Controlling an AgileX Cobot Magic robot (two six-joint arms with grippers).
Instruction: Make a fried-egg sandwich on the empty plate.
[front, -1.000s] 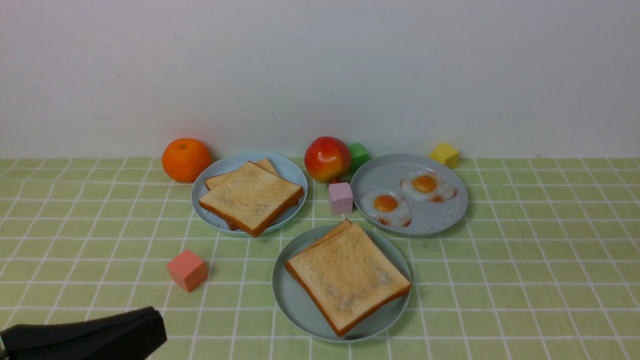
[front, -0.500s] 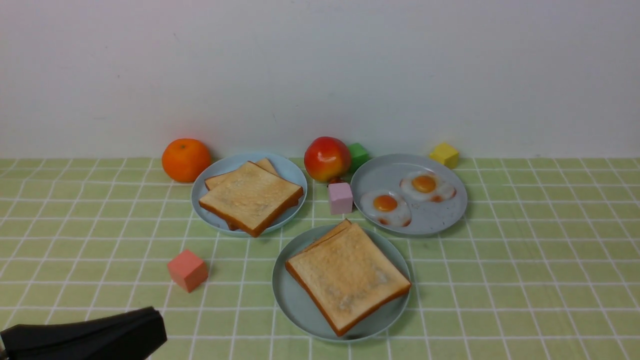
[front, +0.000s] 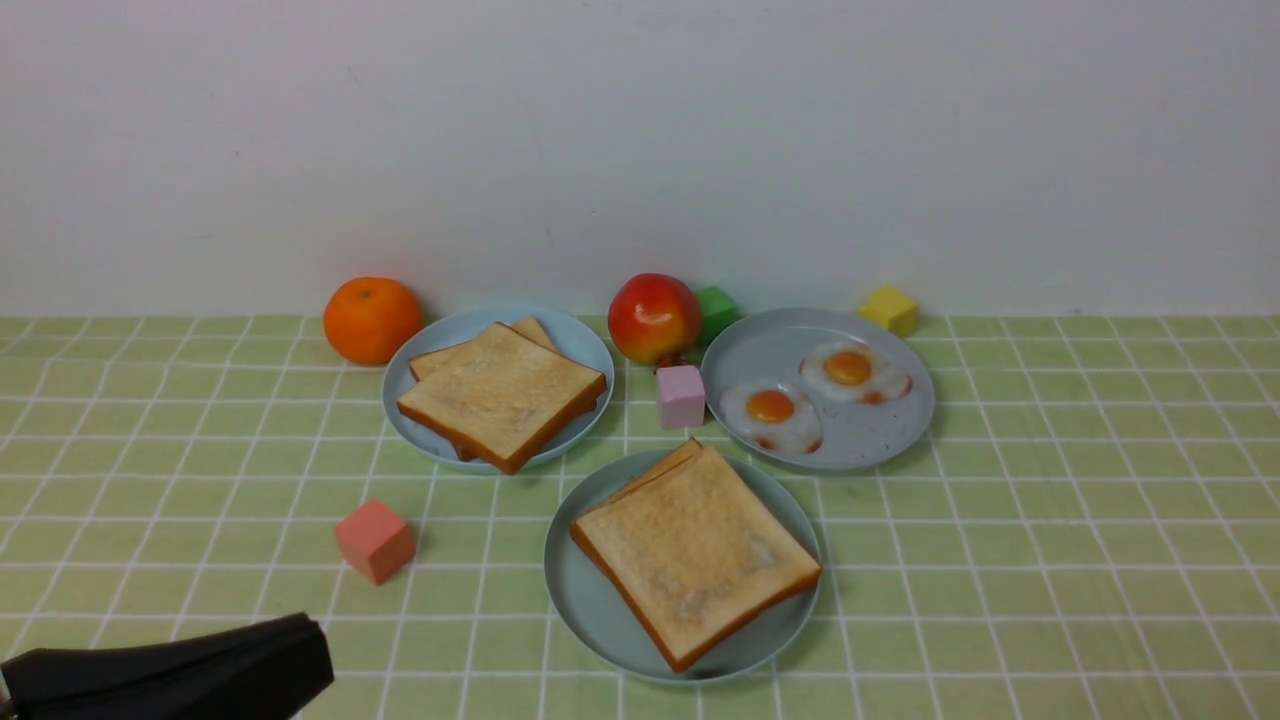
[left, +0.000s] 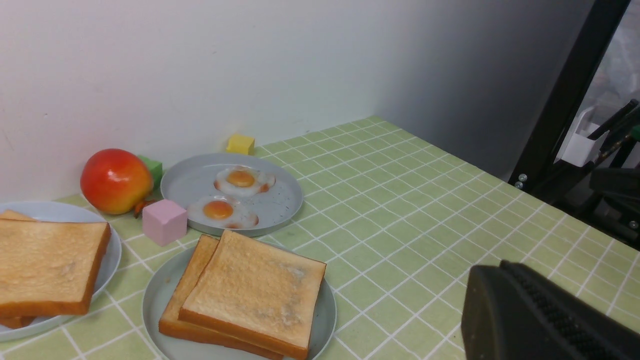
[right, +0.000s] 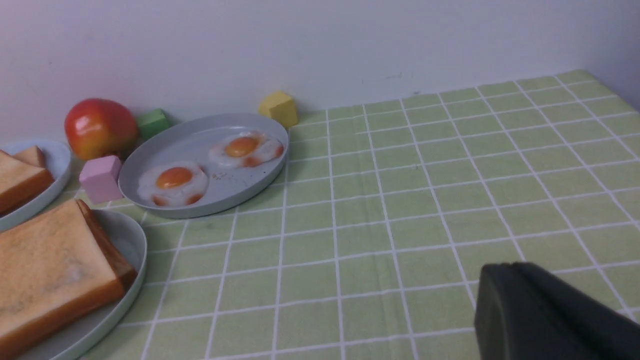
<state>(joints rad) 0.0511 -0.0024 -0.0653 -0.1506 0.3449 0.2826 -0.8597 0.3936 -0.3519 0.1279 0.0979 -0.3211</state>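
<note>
Two toasted slices lie stacked as a sandwich (front: 695, 552) (left: 255, 292) (right: 50, 270) on the pale teal plate (front: 590, 610) (left: 155, 310) nearest me. The top slice sits slightly askew, and no fried egg shows between the slices. My left gripper (front: 315, 660) (left: 492, 272) is shut and holds nothing, high at the front left, well clear of the plate. My right gripper (right: 500, 272) is also shut and holds nothing, over bare cloth to the right of the plates; it is outside the front view.
Behind stand a light blue plate (front: 570, 335) with stacked toast (front: 500, 395) and a grey speckled plate (front: 780, 350) with two eggs (front: 772, 412). An orange (front: 372, 319), an apple (front: 655, 317) and pink (front: 682, 396), green (front: 718, 308), yellow (front: 890, 309) and salmon (front: 375, 541) cubes lie around.
</note>
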